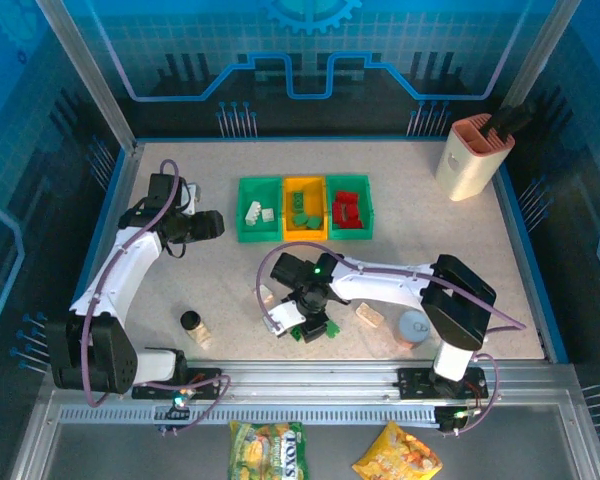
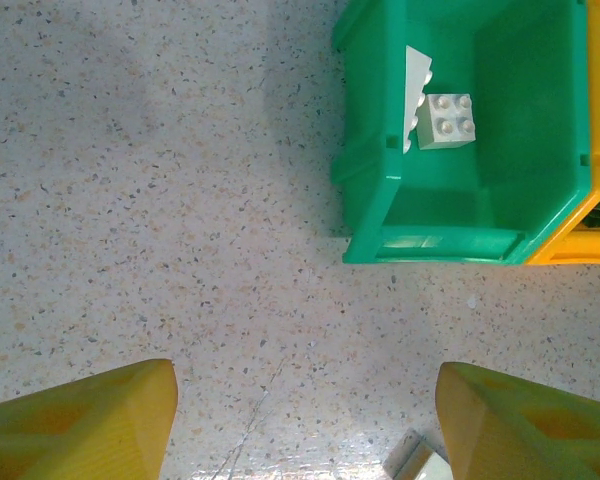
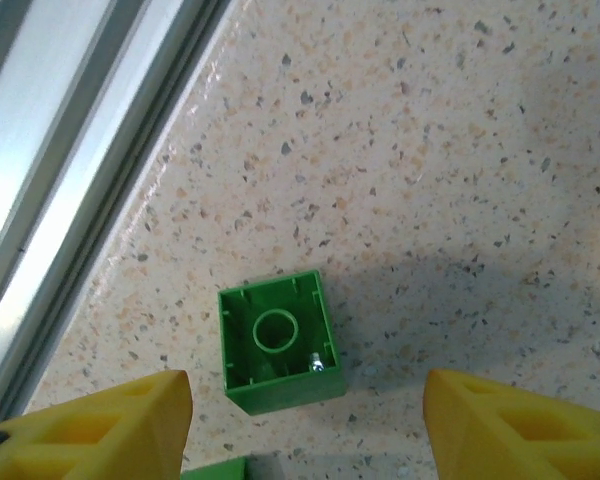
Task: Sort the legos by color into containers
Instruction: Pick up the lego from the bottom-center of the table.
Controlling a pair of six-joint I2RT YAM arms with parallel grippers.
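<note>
Three containers sit in a row at table centre-far: left green bin [image 1: 259, 232] with cream-white legos [image 1: 254, 212], orange-yellow bin [image 1: 304, 232] in the middle with green legos [image 1: 302, 212], right green bin [image 1: 349, 232] with red legos [image 1: 346, 211]. The left gripper [image 2: 305, 385] hovers just left of the row, its yellow fingers [image 2: 80, 425] spread mid-wide over bare tabletop with nothing between them. In the left wrist view the near-left corner of the left green bin is ahead, with a cream-white brick [image 2: 447, 120] studs-up inside. The right gripper [image 3: 307, 373] is low over the near-centre of the table. It points at the near edge, fingers [image 3: 520, 425] apart at about half width, not gripping. A green brick [image 3: 278, 340] lies upside down on the table in line with the gap, hollow side up, close to the aluminium rail [image 3: 70, 120]. A second green piece [image 3: 215, 470] sits just nearer, cut off by the frame. Loose cream bricks are on the table: one [image 1: 369, 315] right of the right gripper, one [image 1: 267, 295] just left of it. Black-lidded jar [image 1: 192, 322] near-left, tin can [image 1: 412, 328] near-right by the right arm, beige-and-pink holder [image 1: 472, 155] far-right corner. Two snack bags [image 1: 268, 447] lie off the table at the near side.
</note>
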